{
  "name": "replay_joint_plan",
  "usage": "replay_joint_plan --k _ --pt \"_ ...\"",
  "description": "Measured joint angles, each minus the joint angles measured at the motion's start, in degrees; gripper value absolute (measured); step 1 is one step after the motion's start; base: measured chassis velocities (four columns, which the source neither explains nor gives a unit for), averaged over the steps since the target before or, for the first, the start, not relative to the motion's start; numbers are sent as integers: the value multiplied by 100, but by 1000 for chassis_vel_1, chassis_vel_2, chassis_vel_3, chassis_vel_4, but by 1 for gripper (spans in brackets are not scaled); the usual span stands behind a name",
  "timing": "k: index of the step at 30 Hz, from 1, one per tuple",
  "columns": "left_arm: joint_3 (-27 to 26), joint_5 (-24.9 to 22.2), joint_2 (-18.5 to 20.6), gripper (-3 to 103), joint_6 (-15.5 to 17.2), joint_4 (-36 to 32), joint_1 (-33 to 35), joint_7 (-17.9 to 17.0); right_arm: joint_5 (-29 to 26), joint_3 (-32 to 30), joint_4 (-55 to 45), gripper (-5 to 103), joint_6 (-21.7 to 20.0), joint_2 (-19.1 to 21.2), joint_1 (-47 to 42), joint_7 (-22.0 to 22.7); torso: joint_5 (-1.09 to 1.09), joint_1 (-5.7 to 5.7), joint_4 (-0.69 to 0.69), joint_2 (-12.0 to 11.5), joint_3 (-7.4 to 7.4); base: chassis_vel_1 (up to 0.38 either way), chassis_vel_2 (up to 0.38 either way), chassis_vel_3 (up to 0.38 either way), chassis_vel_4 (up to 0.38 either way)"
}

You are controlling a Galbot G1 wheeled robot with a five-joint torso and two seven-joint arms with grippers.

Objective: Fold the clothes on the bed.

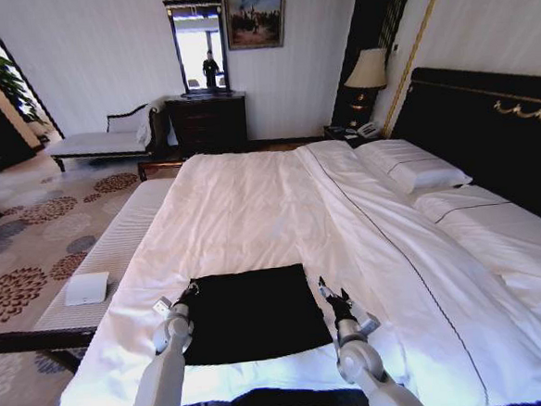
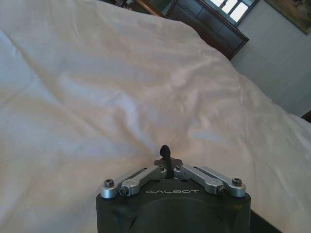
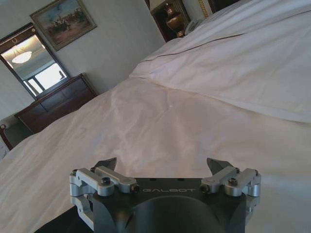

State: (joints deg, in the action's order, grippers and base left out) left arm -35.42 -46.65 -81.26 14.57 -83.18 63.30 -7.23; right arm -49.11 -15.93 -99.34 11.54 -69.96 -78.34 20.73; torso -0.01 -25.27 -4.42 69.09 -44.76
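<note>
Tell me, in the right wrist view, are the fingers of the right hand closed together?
No, the right hand is open: its two fingertips stand wide apart above the white bed.

A large bed (image 1: 252, 204) with white sheets; a black garment (image 1: 252, 311) lies flat at its near edge — left gripper (image 1: 189, 289) and right gripper (image 1: 325, 288) at either side.

Garment: flat black rectangular cloth (image 1: 253, 313) on the near end of the large white-sheeted bed (image 1: 253, 213).
Claws: left claw (image 1: 189, 289) at its left edge, right claw (image 1: 327, 290) just off its right edge.
Pillows: white pillows (image 1: 412, 167) far right, against the headboard.
</note>
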Motion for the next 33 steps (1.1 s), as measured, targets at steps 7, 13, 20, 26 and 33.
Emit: replay_joint_plan --k 7,13,20,26,33 --pt "-82 -188 135 1 52 -257 15 -93 -942 222 983 100 -103 411 760 -1824 1 -1 0 0 0 0 0 0 0" --pt "-147 -286 259 1 75 -389 68 -105 -1266 453 1699 100 -393 475 1309 -3195 0 -1 0 0 0 0 0 0 0" --pt "-223 -297 275 1 76 -450 159 -110 -1503 784 2546 100 -702 123 2049 -3800 1 -1 2 0 0 0 0 0 0" --pt "-233 -298 330 1 72 -468 180 -140 -1628 884 3038 100 -824 -179 2379 -3648 0 -1 1 0 0 0 0 0 0" --pt "-200 -292 296 1 71 -498 158 -174 -1618 947 3434 103 -879 -330 2670 -3254 0 -1 2 0 0 0 0 0 0"
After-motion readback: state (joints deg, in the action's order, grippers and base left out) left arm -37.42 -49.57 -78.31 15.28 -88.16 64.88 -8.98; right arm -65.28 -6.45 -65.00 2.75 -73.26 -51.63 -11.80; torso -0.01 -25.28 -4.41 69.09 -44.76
